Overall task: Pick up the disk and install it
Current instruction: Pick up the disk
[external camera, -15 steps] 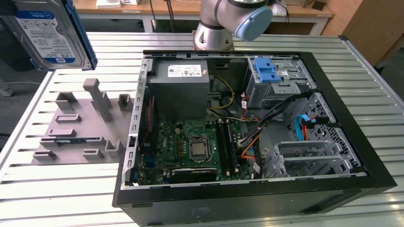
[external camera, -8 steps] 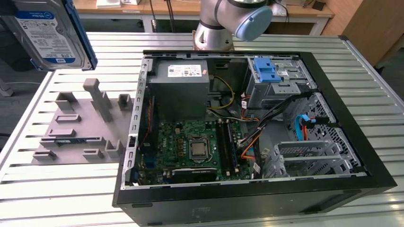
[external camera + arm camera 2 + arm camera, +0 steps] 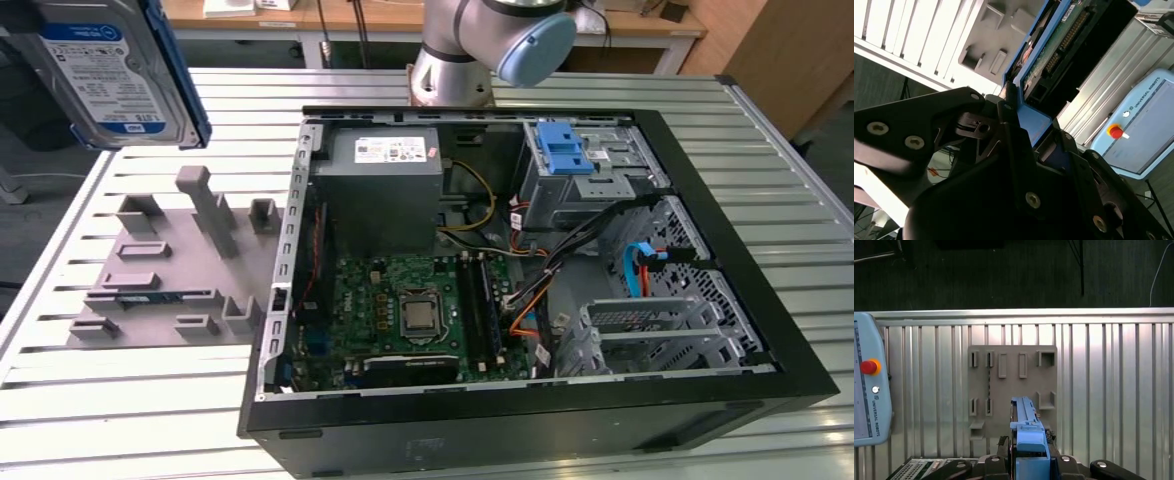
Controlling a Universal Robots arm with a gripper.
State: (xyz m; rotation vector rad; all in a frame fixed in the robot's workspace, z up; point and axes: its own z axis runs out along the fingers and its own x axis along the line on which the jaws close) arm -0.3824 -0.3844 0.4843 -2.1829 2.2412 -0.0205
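The arm (image 3: 461,45) rises from the far edge of the desk (image 3: 120,400), behind the open PC case (image 3: 534,410), and reaches out toward the exterior view's left. There the disk (image 3: 110,70) hangs high in the air, close to the camera and well clear of the desk. It is turned on edge with its white-and-blue label facing out.

In the second wrist view the hand (image 3: 1039,140) is closed on the disk's blue frame, with a black finger (image 3: 1009,130) pressed against each side. The green circuit board faces that camera. The first wrist view looks straight down past the disk's edge to the grey holder (image 3: 1011,385) on the desk directly below. A pendant (image 3: 869,395) lies beside the holder. The disk is off to the side of the case, not over it.
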